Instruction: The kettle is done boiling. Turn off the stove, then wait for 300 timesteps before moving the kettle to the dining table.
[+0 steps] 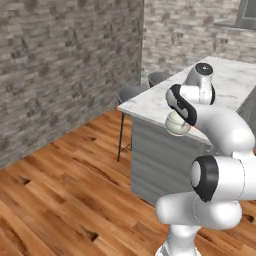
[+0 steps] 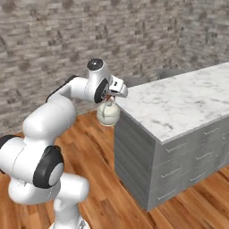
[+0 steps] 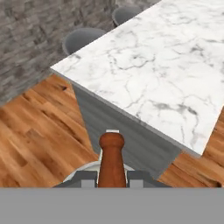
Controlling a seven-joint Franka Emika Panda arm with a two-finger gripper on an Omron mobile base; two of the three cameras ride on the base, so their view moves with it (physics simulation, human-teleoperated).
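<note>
The white marble tabletop (image 2: 179, 105) is sitting bare on its grey base. The hand (image 2: 112, 96) is squeezing tight on the kettle (image 2: 108, 113), hanging beside the tabletop's edge, over the wood floor (image 1: 60, 190).

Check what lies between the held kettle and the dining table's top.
Nothing but air: in the right base view the kettle hangs just off the dining table corner, over wood floor.

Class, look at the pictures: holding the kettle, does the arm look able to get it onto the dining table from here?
Probably yes: the gripper holds the kettle beside the table corner, whose near top looks bare.
</note>
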